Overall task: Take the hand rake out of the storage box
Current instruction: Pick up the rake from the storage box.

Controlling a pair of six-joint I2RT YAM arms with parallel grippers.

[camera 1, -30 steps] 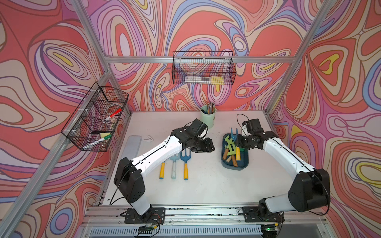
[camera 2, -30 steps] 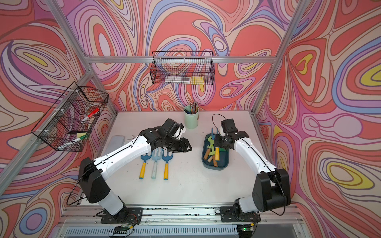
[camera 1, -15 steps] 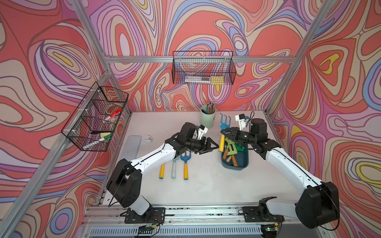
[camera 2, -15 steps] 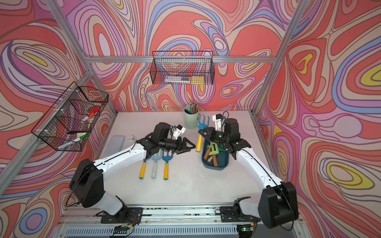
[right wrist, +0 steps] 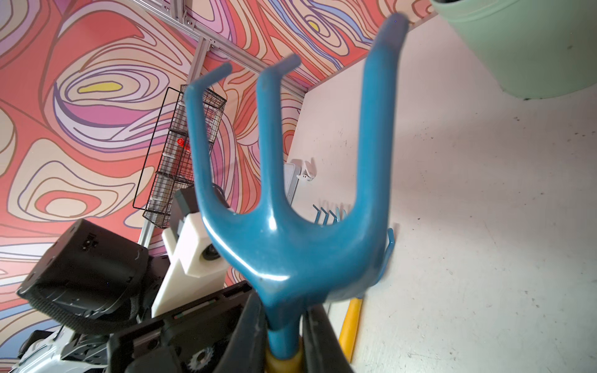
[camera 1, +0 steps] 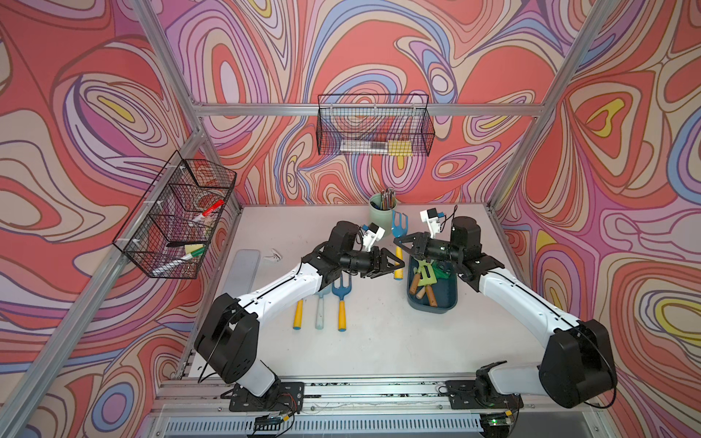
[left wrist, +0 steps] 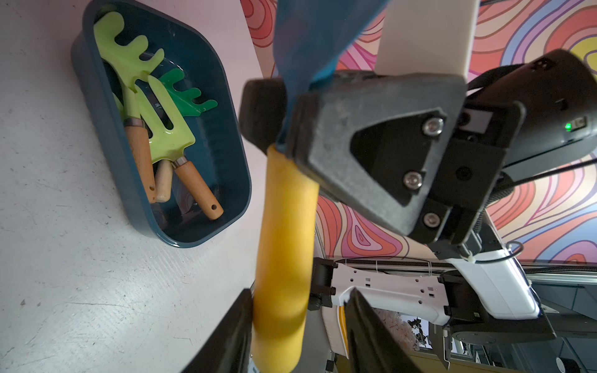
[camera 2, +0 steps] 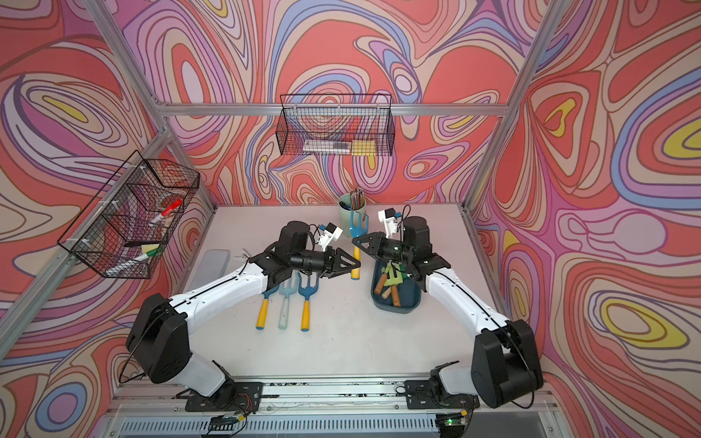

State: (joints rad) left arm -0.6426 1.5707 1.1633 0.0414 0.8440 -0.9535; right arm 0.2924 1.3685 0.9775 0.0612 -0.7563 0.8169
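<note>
Hand rake (camera 1: 400, 226) upright, tines up, tight in right tool (camera 1: 399, 242); left tool (camera 1: 398, 262) agape.

Mint cup (camera 1: 381, 224) w/ pencils (camera 1: 387, 198) at back; grey lid (camera 1: 244, 271) flat, left side; wire baskets (camera 1: 373, 125) on walls.

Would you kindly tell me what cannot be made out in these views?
Storage box: head of the pale-handled tool, buried under the green rakes in the left wrist view.
Mint cup: contents too small in both top views; the right wrist view's edge cuts it off.
Back wire basket: items behind mesh, too small to name in both top views.
</note>
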